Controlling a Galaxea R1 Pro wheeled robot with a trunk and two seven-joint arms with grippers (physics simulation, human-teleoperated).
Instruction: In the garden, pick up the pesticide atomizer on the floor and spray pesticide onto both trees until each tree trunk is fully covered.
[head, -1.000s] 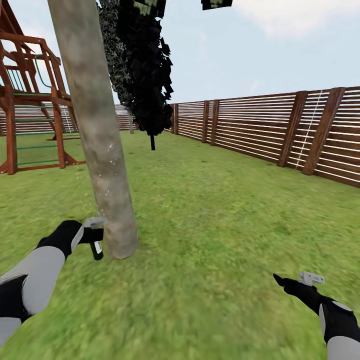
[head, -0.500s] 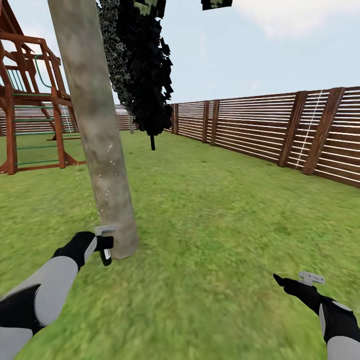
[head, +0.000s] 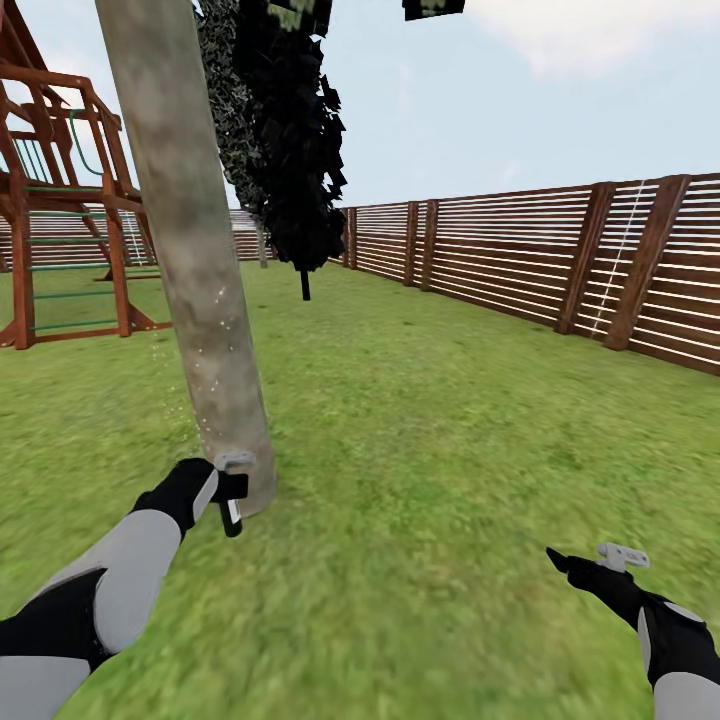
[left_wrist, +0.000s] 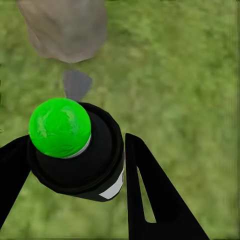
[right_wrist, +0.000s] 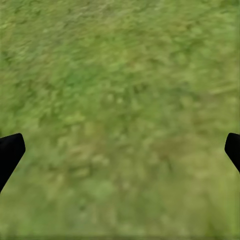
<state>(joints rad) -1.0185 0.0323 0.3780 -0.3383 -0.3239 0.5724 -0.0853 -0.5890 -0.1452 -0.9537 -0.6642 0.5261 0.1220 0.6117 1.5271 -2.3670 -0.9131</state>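
Observation:
A thick pale grey-brown tree trunk (head: 190, 250) rises at the left of the head view, with fine whitish pesticide speckles (head: 205, 390) on its lower part. My left gripper (head: 226, 490) is shut on the small dark pesticide atomizer (head: 233, 510), right beside the foot of the trunk. In the left wrist view the atomizer (left_wrist: 75, 150) is a black body with a bright green cap held between the black fingers (left_wrist: 150, 195), and the trunk base (left_wrist: 65, 27) lies just ahead. My right gripper (head: 577, 566) hangs open and empty over the grass (right_wrist: 120, 100).
A red-brown wooden play frame (head: 60, 200) stands at the far left. A dark thin-trunked tree (head: 295, 170) stands behind the trunk. A brown slatted fence (head: 560, 260) runs along the right and back. Green lawn (head: 430, 420) spreads to the right.
My left arm has carried the atomizer rightward and slightly lower, from beside the trunk to right against its foot. The right arm and the view have stayed still.

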